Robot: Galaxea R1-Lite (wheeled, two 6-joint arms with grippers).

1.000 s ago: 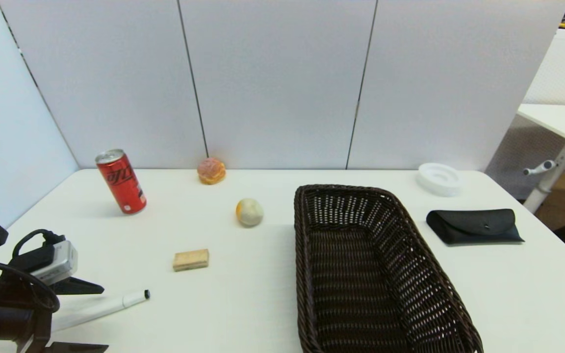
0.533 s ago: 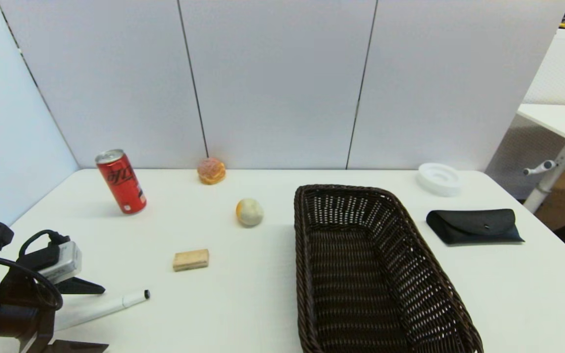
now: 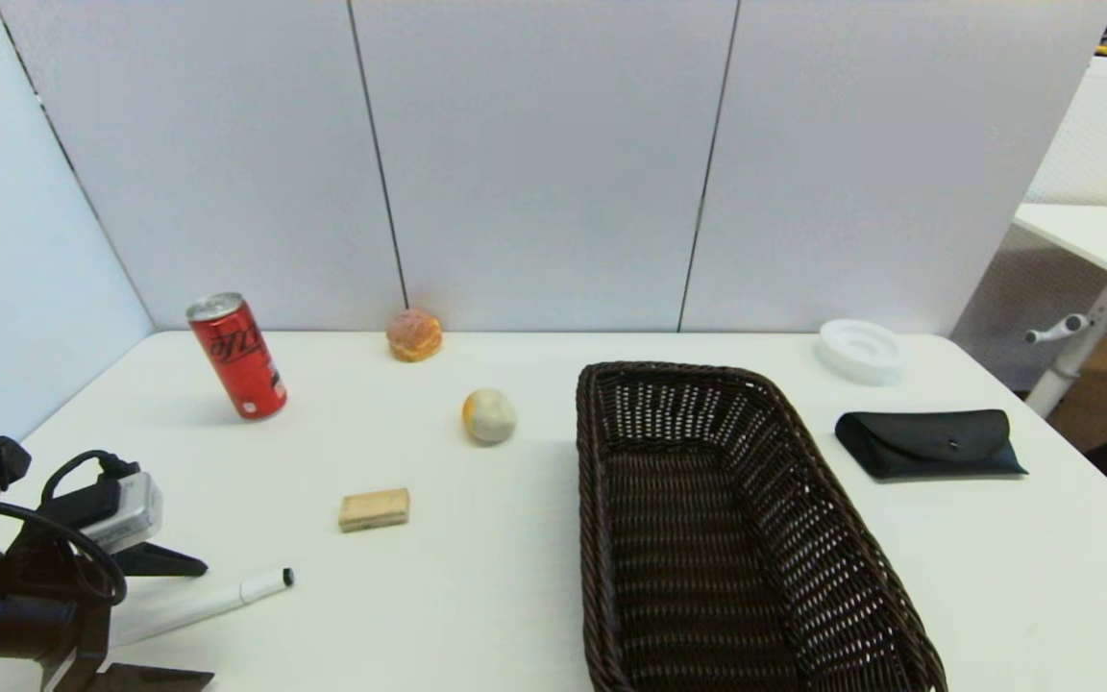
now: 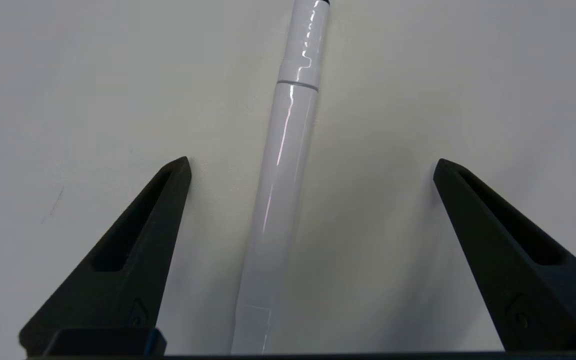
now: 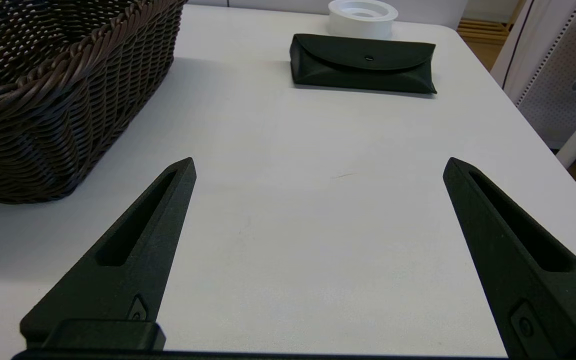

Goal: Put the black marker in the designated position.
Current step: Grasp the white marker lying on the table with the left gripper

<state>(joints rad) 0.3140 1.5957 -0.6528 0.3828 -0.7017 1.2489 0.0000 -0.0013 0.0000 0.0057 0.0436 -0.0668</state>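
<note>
The black marker [image 3: 198, 603], a slim white pen with a small black tip, lies flat on the white table near the front left. My left gripper [image 3: 209, 625] is open and low over the table, one finger on each side of the marker's rear half. In the left wrist view the marker [image 4: 280, 190] runs lengthwise between the two fingers of the left gripper [image 4: 312, 162], touching neither. My right gripper [image 5: 319, 162] shows only in its own wrist view, open and empty over bare table to the right of the basket.
A dark wicker basket [image 3: 611, 538] fills the middle right. A red can [image 3: 236, 356], a bun [image 3: 413, 334], a round fruit [image 3: 489, 415] and a tan block [image 3: 374, 508] are spread over the left half. A black case [image 3: 928, 443] and a white ring [image 3: 861, 350] lie at the right.
My left arm has crept slightly forward along the marker. The marker and the other objects have not moved.
</note>
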